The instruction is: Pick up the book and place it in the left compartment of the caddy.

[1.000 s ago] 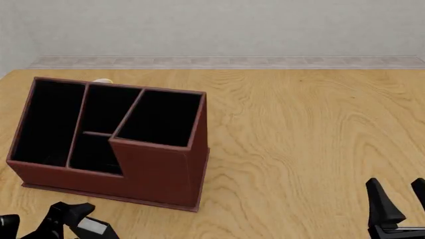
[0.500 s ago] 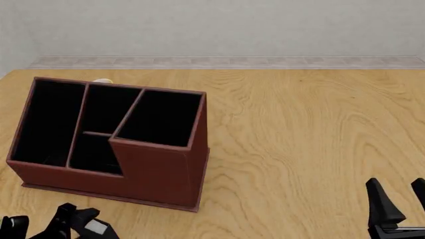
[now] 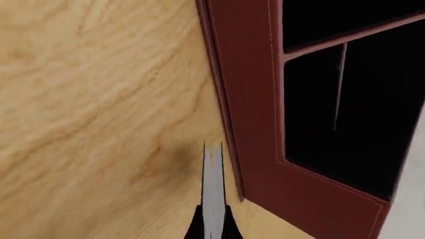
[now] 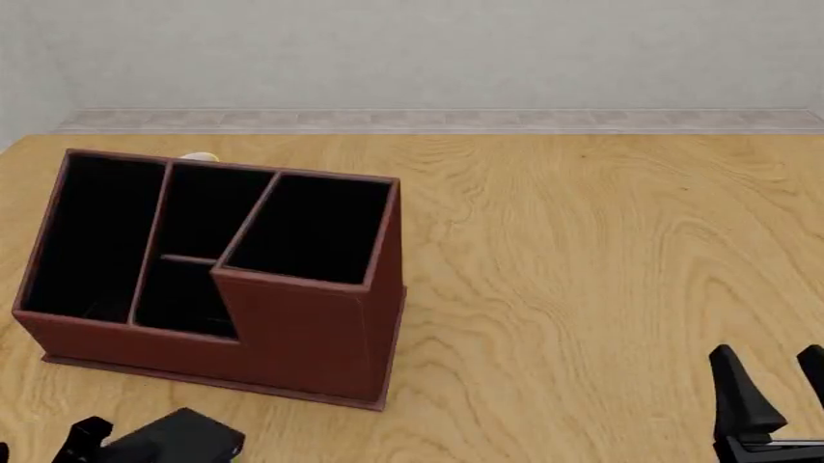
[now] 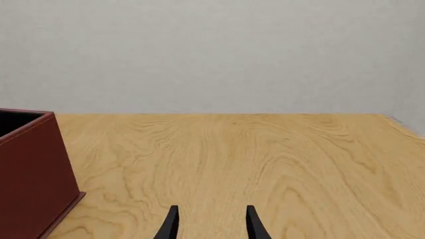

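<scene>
So the left hand [image 4: 161, 442] is down at the near-left corner of the bench [image 4: 592, 251], just in front of the caddy [image 4: 219, 275], and it's pinching the book [image 3: 212, 191] edge-on. From the left wrist camera you only see a thin pale page edge with black either side, sticking out from between the fingers, hanging over bare wood right beside the caddy's outer wall. In the front view the book itself is hard to pick out from the black hand, so I wouldn't swear to its angle there.

The caddy sits on the left half of the bench, turned a little, its tall squarish section at the right end. The left compartment [image 4: 91, 241] is the long black slot along the caddy's left side, and I can't spot anything in it. A small pale thing [image 4: 199, 156] peeks out behind the caddy's back wall, too little showing to say what it is.

The right hand [image 4: 770, 391] hangs low at the near-right corner, fingers spread apart, nothing between them, well away from the caddy.
</scene>
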